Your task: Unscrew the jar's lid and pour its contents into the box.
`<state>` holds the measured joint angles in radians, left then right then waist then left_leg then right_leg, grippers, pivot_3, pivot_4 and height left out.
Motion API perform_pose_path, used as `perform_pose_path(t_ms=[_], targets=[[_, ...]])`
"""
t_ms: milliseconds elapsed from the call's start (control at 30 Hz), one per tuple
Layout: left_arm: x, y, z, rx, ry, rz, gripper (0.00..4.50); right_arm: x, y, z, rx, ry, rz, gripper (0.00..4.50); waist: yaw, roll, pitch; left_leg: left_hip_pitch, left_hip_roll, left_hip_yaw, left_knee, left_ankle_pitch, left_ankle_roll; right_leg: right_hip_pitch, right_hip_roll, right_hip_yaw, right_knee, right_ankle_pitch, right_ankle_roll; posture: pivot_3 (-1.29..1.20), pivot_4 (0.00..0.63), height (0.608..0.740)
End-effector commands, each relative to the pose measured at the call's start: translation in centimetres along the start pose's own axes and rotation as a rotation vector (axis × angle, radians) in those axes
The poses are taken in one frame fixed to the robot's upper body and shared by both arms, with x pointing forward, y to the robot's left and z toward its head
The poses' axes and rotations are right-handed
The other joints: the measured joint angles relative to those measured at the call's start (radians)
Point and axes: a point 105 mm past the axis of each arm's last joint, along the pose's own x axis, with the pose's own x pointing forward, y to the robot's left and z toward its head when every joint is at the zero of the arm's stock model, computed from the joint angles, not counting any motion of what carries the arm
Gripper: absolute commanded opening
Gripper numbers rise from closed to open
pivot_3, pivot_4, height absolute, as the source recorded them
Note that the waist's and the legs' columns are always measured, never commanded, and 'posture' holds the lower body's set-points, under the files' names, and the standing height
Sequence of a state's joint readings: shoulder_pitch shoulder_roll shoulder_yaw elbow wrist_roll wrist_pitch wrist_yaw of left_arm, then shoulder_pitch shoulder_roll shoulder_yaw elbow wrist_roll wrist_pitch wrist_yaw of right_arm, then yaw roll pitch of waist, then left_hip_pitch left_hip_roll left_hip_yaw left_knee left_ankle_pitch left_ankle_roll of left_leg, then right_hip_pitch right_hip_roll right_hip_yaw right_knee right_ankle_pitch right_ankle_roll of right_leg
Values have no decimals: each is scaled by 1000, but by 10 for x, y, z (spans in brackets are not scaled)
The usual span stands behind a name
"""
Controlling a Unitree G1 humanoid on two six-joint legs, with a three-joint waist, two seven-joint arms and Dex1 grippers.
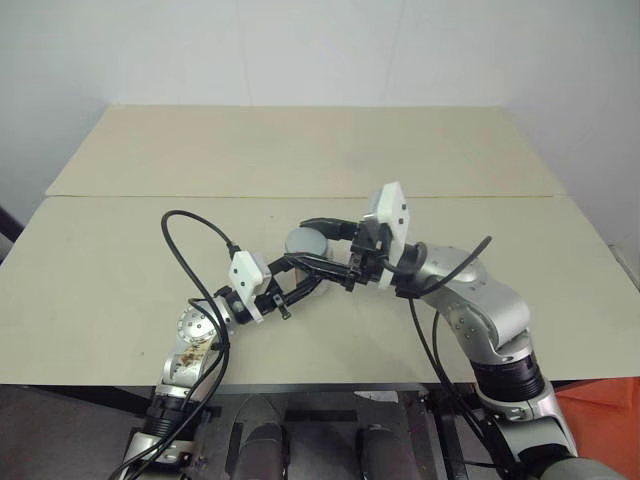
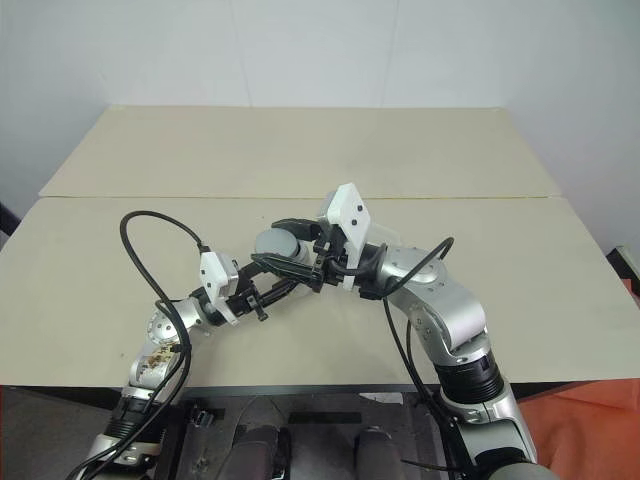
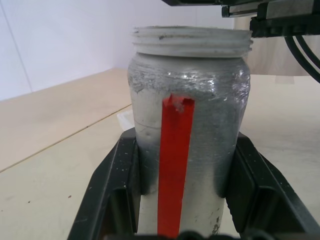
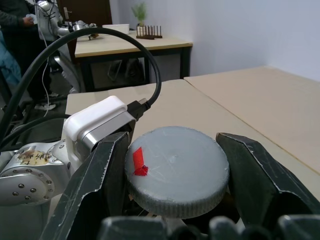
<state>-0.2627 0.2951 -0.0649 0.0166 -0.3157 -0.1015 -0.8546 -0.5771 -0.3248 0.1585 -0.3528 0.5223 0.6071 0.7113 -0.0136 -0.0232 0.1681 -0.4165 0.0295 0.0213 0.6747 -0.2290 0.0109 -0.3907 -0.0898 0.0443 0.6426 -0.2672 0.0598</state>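
Observation:
The jar is a silver-grey cylinder with a red strip down its side. It stands upright between the black fingers of my left gripper, which is shut on its body. Its threaded neck is bare and open at the top. The lid, a round grey disc with a small red mark, sits just above the jar's mouth, and my right gripper is shut on it from the right. The contents are hidden inside the jar. The clear box lies behind my right hand, mostly hidden.
Both hands are over the near table, around its middle. A second tabletop adjoins it at the back along a straight seam. Black cables loop over the left arm. In the right wrist view a person stands by another desk.

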Motion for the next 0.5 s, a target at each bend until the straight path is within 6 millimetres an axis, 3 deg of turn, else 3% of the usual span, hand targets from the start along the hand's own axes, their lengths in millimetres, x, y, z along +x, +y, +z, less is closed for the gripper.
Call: perform_pose_path(t_ms=[33, 200, 367, 500], targets=[[1, -1, 8, 26, -25, -5, 1884, -8, -20, 23, -74, -86, -129, 2763, 0, 0, 0, 0, 0, 0, 0, 0, 0, 0, 0, 0, 0, 0, 0, 0, 150, 740], [2, 3, 15, 29, -50, 8, 1884, -50, -53, 45, -95, -138, -290, 2763, 3, 0, 0, 0, 0, 0, 0, 0, 0, 0, 0, 0, 0, 0, 0, 0, 150, 740], [3, 5, 20, 24, -71, 16, 1884, -90, -70, 37, -162, -24, -386, 2763, 4, 0, 0, -1, 0, 3, -1, 0, 0, 0, 0, 0, -1, 0, 0, 0, 150, 740], [3, 6, 20, 26, -69, 18, 1884, -122, -77, 16, -194, 152, -445, 2763, 0, 0, 0, -1, 0, 5, -1, 0, 0, 0, 0, 0, -1, 0, 0, 0, 150, 740]])
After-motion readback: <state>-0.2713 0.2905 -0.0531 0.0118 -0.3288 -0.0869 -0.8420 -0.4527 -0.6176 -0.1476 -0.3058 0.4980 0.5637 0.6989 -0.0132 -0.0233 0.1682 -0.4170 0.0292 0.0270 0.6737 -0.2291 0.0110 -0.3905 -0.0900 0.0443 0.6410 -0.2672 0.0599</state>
